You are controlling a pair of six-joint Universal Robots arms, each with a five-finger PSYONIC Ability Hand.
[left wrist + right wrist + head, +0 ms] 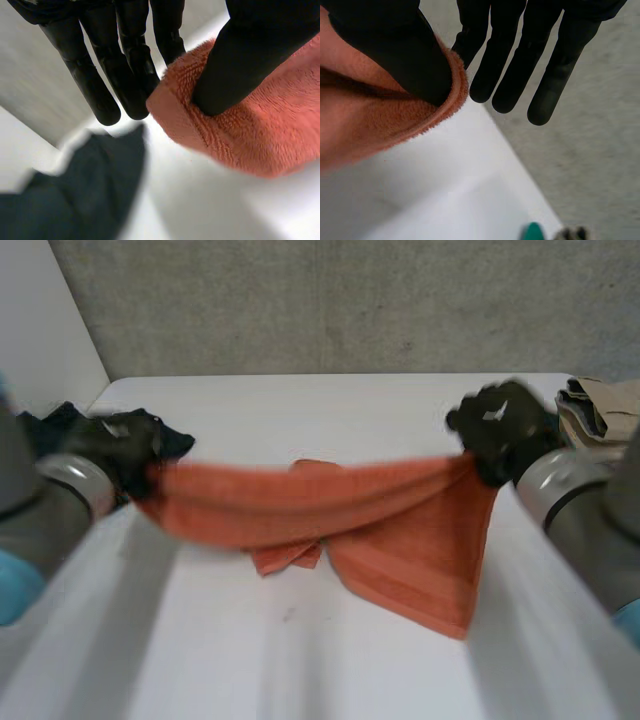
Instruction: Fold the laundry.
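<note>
the orange towel (330, 505) hangs stretched over the white table (300, 660), its lower fold resting there. the left hand (120, 445) pinches one end between thumb and fingers, the right hand (505, 430) the other. farther back lie a dark cloth (50, 425) and beige clothes (600, 405).

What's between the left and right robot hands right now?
In the head view, the orange terry towel spans from left robot hand to right robot hand, sagging onto the white table.
</note>
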